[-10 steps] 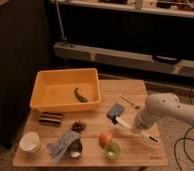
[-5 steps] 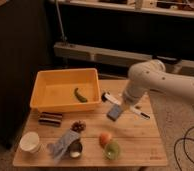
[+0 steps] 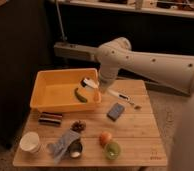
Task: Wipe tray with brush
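The yellow-orange tray stands at the back left of the wooden table, with a green object lying inside it. My gripper hangs at the tray's right rim and is shut on the brush. The brush's white-and-black head is just over the tray's right inner edge. Its white handle runs back to the right above the table.
A blue pad and a thin metal spoon lie right of the tray. In front are a dark bar, a brown item, a white cup, a grey cloth, an orange fruit and a green cup.
My gripper has lifted the brush from the table's right side and carried it left and back, so its head now reaches the tray's right rim.
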Robot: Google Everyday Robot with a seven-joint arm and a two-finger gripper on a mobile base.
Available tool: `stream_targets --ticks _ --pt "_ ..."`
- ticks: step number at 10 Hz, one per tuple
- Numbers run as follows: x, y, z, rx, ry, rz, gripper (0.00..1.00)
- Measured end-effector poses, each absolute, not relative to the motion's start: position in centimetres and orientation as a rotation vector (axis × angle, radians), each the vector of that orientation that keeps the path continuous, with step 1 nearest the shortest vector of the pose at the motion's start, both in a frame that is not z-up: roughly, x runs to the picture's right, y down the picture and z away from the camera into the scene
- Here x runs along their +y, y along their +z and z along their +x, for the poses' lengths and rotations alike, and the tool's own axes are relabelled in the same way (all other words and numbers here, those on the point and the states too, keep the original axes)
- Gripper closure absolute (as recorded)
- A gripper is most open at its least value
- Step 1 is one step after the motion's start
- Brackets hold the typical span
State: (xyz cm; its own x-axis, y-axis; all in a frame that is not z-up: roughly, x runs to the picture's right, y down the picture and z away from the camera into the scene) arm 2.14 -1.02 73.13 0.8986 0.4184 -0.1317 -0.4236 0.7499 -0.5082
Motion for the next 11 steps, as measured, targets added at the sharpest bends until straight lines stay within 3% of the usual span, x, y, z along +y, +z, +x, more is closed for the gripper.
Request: stream_targets --ticks 6,11 --pt "-1.8 79.4 -5.5 -0.065 0.409 -0.622 1.00" --pt "-2.8 84.4 -7.4 -0.400 0.433 -0.699 1.00"
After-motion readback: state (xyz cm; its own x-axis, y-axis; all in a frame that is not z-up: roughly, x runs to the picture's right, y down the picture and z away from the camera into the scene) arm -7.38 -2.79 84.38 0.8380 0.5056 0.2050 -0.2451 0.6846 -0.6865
